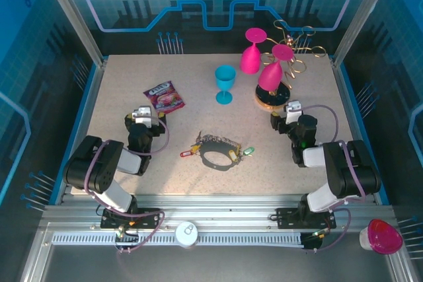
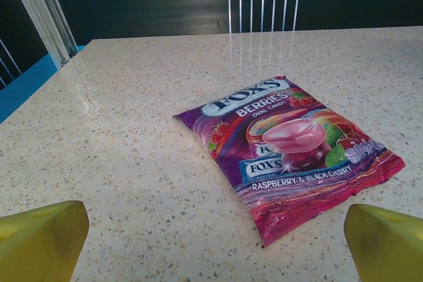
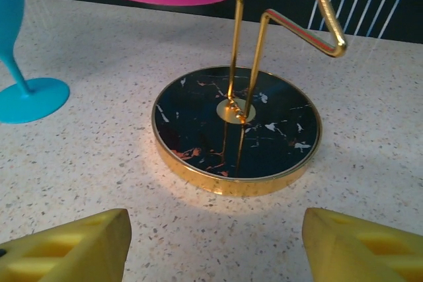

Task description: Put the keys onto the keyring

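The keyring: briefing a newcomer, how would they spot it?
On the speckled table, look near the front middle. The keyring is a broad, flat grey band fringed with small coloured keys, unlike the blue goblet and snack packet behind it.

Open table (image 1: 192,123) surrounds the keyring (image 1: 218,156); candy packet (image 1: 164,96), blue goblet (image 1: 225,84) and rack (image 1: 279,100) stand beyond.

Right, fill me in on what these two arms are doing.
Neither arm is handling anything. The left gripper is open and faces the snack packet. The right gripper is open and faces the dark round base of the gold glass rack. The keyring lies on the table between them, coloured keys around its rim, untouched.
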`<state>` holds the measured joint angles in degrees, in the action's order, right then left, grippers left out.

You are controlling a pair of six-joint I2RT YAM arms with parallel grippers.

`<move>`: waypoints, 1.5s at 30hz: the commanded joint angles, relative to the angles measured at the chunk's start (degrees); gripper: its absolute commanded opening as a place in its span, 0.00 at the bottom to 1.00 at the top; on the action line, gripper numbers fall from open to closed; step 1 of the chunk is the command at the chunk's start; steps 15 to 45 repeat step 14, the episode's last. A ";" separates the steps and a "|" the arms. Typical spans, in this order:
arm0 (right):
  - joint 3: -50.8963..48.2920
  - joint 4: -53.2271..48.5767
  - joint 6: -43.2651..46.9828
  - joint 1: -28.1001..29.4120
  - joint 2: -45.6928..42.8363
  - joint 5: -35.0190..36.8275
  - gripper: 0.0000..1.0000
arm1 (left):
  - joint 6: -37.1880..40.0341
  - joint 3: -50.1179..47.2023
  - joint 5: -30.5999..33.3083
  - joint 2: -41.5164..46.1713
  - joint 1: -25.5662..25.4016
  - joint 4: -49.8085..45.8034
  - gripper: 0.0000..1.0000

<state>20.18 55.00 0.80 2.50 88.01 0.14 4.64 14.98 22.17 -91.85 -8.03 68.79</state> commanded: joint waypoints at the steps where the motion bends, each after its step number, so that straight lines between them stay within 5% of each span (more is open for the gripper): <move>1: 0.67 -0.77 -2.54 -0.96 -0.03 1.82 0.71 | -0.94 0.98 -0.73 0.79 0.61 -0.54 0.99; 4: 1.08 -1.47 -2.60 -0.93 0.03 2.05 0.73 | -1.88 3.41 -1.54 1.36 1.45 -6.23 0.99; 7: 1.27 -1.80 -2.63 -1.00 0.06 2.18 0.76 | -5.30 7.05 -12.33 2.76 6.69 -15.93 0.99; 10: 1.44 -2.16 -2.50 -0.82 0.06 2.72 0.81 | -4.91 7.21 -13.65 2.61 6.75 -15.85 0.99; 13: 1.44 -2.10 -2.44 -0.67 0.06 2.83 1.00 | -4.75 6.83 -13.71 2.62 6.80 -15.30 0.99; 45: 1.37 -2.06 -2.45 -0.68 0.05 2.85 1.00 | -4.65 6.77 -14.16 2.64 6.80 -15.10 0.99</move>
